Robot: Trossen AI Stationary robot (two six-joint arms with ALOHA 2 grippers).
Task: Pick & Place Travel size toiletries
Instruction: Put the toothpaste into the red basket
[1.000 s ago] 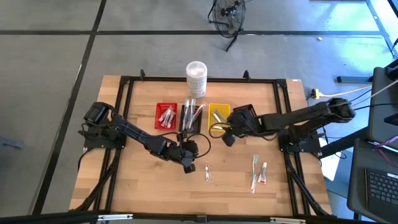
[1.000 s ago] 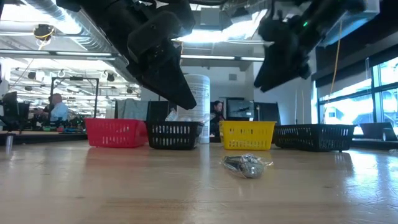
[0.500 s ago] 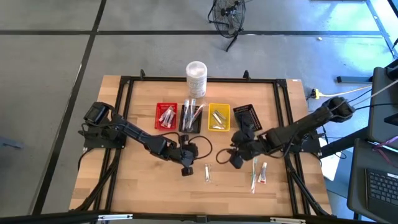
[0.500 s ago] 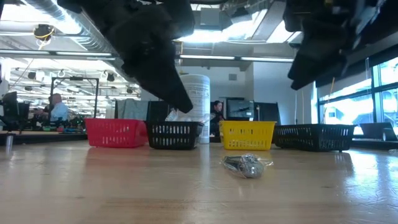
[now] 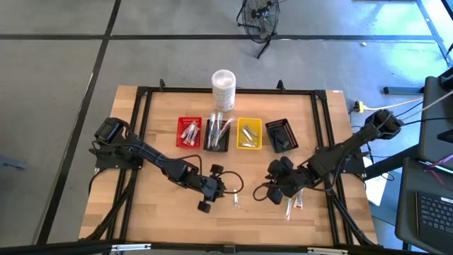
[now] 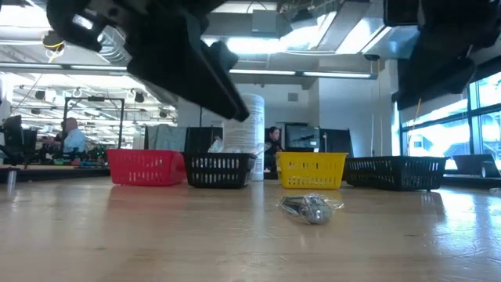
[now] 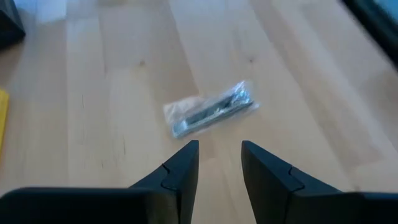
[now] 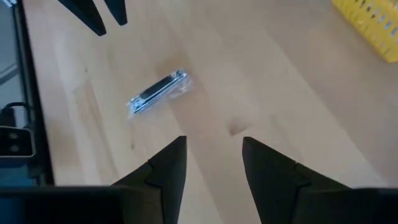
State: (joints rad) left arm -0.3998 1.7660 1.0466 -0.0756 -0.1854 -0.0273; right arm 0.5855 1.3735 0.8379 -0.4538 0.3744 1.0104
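A small silvery packet point(image 5: 236, 198) lies flat on the wood between my two grippers; it also shows in the low view point(image 6: 310, 207). My left gripper point(image 5: 222, 191) is open just left of the packet point(image 7: 211, 112). My right gripper point(image 5: 263, 193) is open to the right of that packet point(image 8: 157, 93) and points at it. A pale toothbrush point(image 5: 289, 206) and a small white tube point(image 5: 299, 201) lie on the table by the right arm. More toiletries fill the red basket point(image 5: 188, 132), the black basket point(image 5: 216, 133) and the yellow basket point(image 5: 248, 134).
A second black basket point(image 5: 281, 134) ends the row on the right. The tall white container point(image 5: 223, 88) stands behind the baskets. A black frame point(image 5: 141, 120) borders the table. Bare wood lies along the near edge. People sit at desks in the room beyond point(image 6: 72, 135).
My right gripper has travelled from beside the yellow basket toward the table's near edge and now sits right of the silvery packet. My left gripper has shifted slightly toward the near edge. The packet, toothbrush and tube have stayed in place.
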